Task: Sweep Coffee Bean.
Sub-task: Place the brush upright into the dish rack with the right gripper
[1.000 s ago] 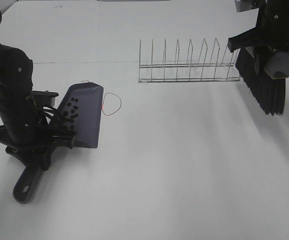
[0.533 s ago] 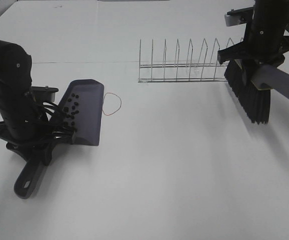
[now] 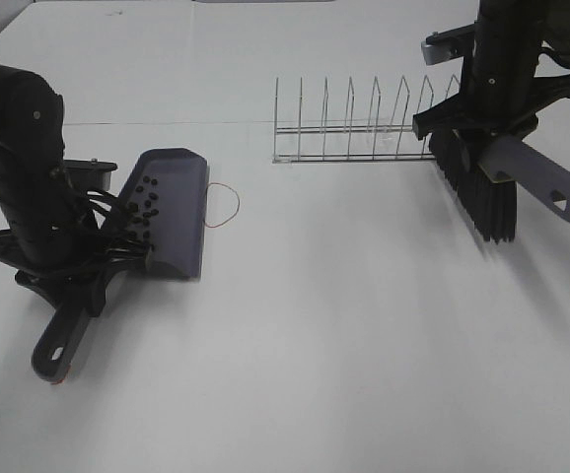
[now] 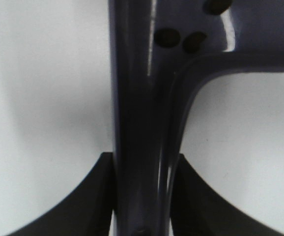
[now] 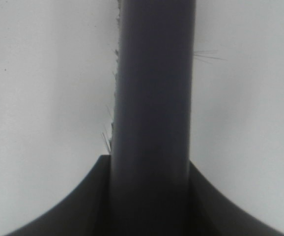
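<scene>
A robotics lab bench: plain white tabletop [image 3: 315,374], wire rack [image 3: 364,133], black left arm [image 3: 24,168] and right arm [image 3: 507,59].

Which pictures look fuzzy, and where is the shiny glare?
Left wrist view: the dustpan is very close and soft-edged, with a white glare streak along it, and the coffee beans look smudgy. Right wrist view: the brush handle is blurred too. Exterior high view: sharper, with soft grey shadows on the white table.
</scene>
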`<action>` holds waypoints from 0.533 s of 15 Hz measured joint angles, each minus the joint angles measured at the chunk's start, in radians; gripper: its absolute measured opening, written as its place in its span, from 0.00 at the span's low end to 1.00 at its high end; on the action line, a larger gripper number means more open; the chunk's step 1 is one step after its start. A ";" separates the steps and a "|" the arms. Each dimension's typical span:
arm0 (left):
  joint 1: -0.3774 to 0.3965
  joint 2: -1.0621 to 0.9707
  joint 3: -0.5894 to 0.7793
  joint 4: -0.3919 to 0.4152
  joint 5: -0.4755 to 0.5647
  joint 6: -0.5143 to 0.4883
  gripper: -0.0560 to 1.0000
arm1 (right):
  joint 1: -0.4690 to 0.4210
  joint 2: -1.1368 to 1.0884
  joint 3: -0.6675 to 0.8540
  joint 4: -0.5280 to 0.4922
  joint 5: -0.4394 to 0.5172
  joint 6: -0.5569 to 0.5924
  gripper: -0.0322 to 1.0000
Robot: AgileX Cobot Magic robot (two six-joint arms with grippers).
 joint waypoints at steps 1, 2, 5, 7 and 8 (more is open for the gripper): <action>0.000 0.000 0.000 0.000 0.003 0.000 0.31 | 0.000 0.003 0.000 -0.014 -0.009 0.000 0.31; 0.000 0.000 0.000 0.000 0.003 0.000 0.31 | 0.000 0.007 0.000 -0.018 -0.038 0.003 0.31; 0.000 0.000 0.000 0.000 0.004 0.000 0.31 | 0.000 0.007 0.000 -0.025 -0.099 0.021 0.31; 0.000 0.000 0.000 0.002 0.007 0.003 0.31 | 0.000 0.007 0.000 -0.060 -0.139 0.044 0.31; 0.000 0.000 0.000 0.002 0.011 0.003 0.31 | 0.000 0.007 0.000 -0.075 -0.158 0.051 0.31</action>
